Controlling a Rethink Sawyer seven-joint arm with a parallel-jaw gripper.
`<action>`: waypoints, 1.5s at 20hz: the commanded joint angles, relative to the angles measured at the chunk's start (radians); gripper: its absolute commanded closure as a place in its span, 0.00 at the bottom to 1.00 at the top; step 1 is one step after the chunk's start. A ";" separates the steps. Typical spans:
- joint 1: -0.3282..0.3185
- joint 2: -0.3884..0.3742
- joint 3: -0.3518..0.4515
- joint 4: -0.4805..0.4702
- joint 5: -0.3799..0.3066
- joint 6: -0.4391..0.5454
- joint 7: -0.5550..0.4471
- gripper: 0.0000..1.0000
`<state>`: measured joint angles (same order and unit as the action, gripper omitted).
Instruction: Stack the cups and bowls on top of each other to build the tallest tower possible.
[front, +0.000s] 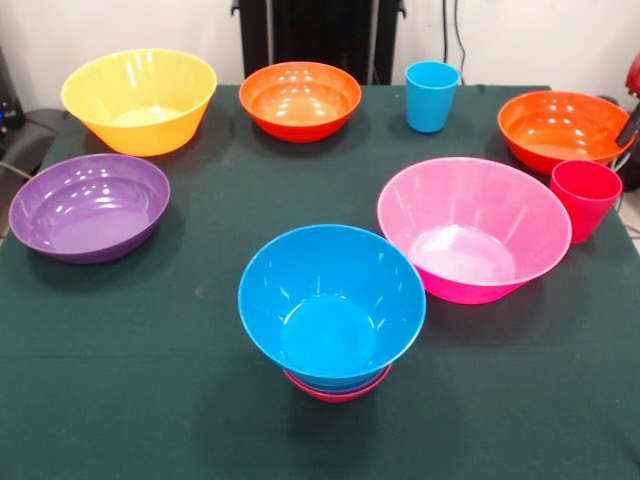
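Note:
The tower stands near the front middle: a medium blue bowl (332, 300) on top, a sliver of the small blue bowl (330, 381) under it, and the small magenta-red bowl (338, 392) lowest. The light blue cup (431, 95) stands upright at the back. The red cup (585, 198) stands at the right, close to the pink bowl (472, 228). The single bowls are yellow (140, 100), orange-red (300, 100), a second orange-red (560, 128), purple and pink. A dark part of my gripper (630, 125) shows at the right edge, by the right orange-red bowl's rim.
A dark green cloth (180, 380) covers the table. The robot's black pedestal (320, 35) stands behind the back edge. A red arm part (633, 72) shows at the right edge.

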<state>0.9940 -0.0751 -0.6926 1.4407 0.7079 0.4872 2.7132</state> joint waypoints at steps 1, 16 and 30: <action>-0.007 0.032 0.164 0.070 -0.005 0.036 0.194 1.00; 0.016 0.030 0.076 0.082 -0.059 0.209 0.215 1.00; 0.012 -0.030 -0.039 0.024 -0.087 0.515 0.258 1.00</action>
<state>1.0037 -0.0933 -0.7615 1.4590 0.6935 0.8460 2.7132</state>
